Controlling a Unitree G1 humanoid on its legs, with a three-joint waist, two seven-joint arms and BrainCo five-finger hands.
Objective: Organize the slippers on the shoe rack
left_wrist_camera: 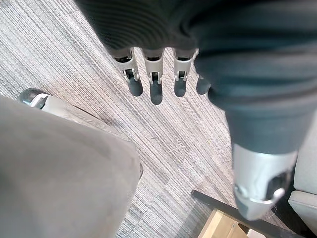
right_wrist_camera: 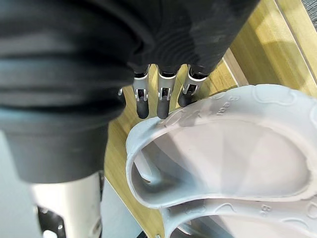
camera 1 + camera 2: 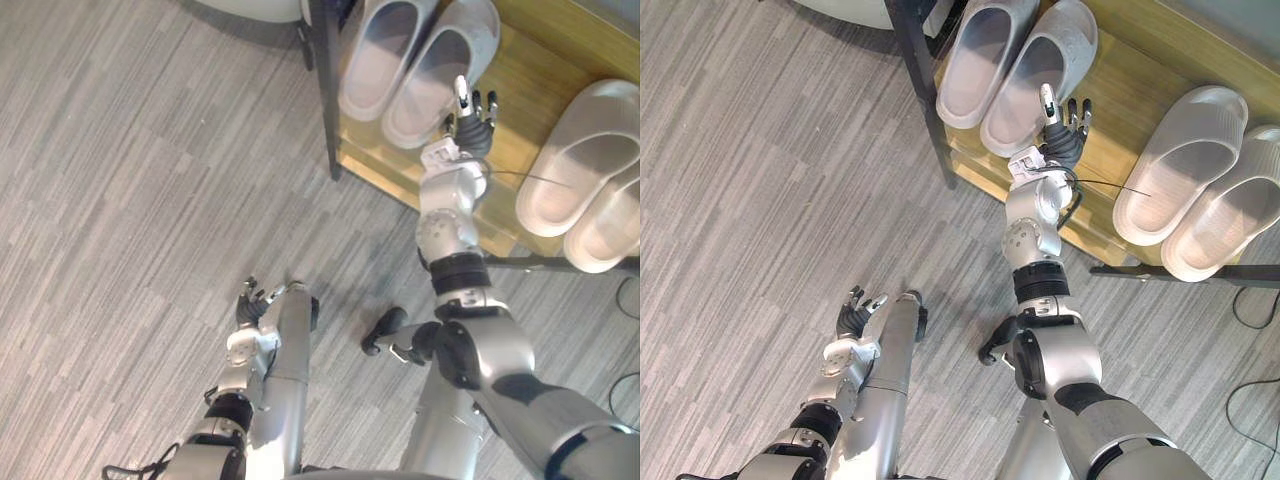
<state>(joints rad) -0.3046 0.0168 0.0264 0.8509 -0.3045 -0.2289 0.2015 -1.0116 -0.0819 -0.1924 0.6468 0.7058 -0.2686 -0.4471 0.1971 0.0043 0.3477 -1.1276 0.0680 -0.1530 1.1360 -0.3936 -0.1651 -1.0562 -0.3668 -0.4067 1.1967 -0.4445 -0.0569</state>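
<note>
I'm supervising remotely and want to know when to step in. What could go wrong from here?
1. The right hand has straight fingers that only touch the rim of one slipper, without gripping. A push might skew it against its partner or the dark rack post.
2. The second pair lies with heels near the wooden shelf front edge. An arm sweep may knock them to the floor.

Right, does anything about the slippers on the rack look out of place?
Nothing stands out: left pair and right pair lie side by side on the wooden shelf, right hand at one heel.
</note>
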